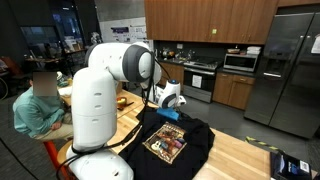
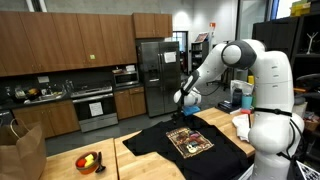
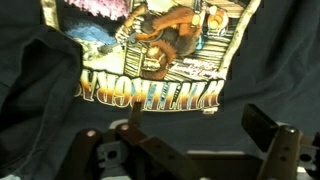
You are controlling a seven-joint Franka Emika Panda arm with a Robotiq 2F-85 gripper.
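Shirt [image 2: 190, 141] lies flat on the table [image 2: 135, 165], picture side up. Gripper [image 2: 187, 108] hangs just above it, fingers spread wide, holding nothing. Bare wood lies open beside the shirt. Well apart, near the table's end, a bowl [image 2: 88, 161] holds yellow and red fruit. A bag [image 2: 22, 150] stands past it; its inside is hidden.
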